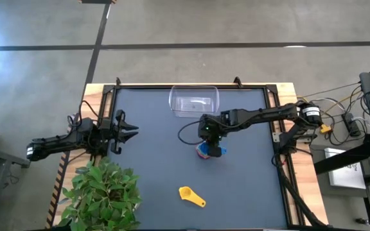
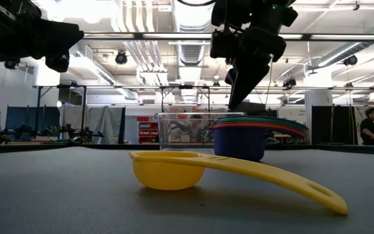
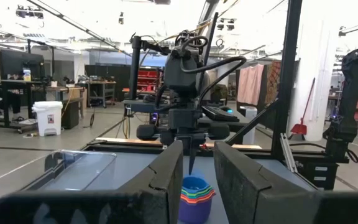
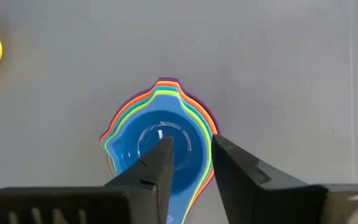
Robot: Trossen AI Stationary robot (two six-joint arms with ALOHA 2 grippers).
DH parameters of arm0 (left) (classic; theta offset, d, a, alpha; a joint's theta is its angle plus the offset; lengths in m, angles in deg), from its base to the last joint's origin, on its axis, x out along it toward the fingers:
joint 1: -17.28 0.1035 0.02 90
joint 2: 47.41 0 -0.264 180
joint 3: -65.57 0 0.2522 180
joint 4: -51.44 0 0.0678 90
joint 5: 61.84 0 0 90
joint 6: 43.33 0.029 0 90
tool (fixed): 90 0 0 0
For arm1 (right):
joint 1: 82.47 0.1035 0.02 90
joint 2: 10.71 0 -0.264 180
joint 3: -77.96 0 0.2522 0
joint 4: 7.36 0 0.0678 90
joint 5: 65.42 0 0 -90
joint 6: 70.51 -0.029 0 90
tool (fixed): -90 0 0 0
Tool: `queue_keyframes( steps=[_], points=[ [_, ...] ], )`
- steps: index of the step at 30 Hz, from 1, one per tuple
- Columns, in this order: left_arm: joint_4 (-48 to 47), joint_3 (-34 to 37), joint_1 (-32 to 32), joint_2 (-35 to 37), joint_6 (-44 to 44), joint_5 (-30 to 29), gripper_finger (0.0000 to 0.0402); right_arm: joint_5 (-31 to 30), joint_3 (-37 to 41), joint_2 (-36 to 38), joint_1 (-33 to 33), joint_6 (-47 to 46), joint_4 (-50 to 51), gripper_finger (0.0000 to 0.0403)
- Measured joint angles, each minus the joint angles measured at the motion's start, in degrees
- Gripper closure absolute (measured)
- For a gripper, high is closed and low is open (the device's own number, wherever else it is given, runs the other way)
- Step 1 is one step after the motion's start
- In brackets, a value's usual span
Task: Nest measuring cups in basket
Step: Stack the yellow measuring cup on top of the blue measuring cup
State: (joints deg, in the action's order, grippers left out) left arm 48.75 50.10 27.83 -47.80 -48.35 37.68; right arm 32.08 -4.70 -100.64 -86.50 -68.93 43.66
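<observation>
Several measuring cups are nested in one stack (image 4: 160, 124) with the blue cup on top. The stack stands on its base on the dark mat at mid-table (image 1: 204, 151), its handles lined up (image 2: 284, 125). The yellow cup (image 1: 191, 194) lies apart near the front, resting on its bowl and handle tip (image 2: 167, 170). The clear basket (image 1: 194, 101) stands at the far edge. My right gripper (image 4: 191, 152) is slightly open and points down just above the stack. One finger is over the blue bowl and the other over the rim, and the low view (image 2: 234, 104) shows them apart from the stack. My left gripper (image 1: 133, 131) is slightly open and empty at the left.
A green potted plant (image 1: 101, 192) stands at the table's near left corner. A thin black cable loop (image 1: 185, 131) hangs from my right arm between basket and stack. The mat's raised frame (image 1: 275, 122) runs along the edges.
</observation>
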Motion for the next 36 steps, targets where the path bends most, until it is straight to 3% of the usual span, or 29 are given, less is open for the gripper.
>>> queue_keyframes(
  steps=[8, 17, 32, 36],
  points=[
    [-0.04, 0.00, 0.00, -0.35, 0.00, -0.09, 0.0327, 0.03, 0.12, 2.32, 2.46, -1.54, -2.00, 0.0265],
    [-1.51, -0.02, 0.00, -1.11, -0.02, -1.57, 0.0327, 0.01, 3.39, 2.62, 12.11, -2.50, -10.73, 0.0271],
    [-3.08, -0.02, 0.01, -1.19, -0.47, -1.57, 0.0327, -0.31, 15.03, 2.29, 21.18, -19.45, -31.59, 0.0265],
    [-3.05, -0.02, 0.04, -1.17, -0.12, -1.62, 0.0327, -4.49, 14.91, 0.72, 24.17, -20.57, -34.79, 0.0264]
  ],
)
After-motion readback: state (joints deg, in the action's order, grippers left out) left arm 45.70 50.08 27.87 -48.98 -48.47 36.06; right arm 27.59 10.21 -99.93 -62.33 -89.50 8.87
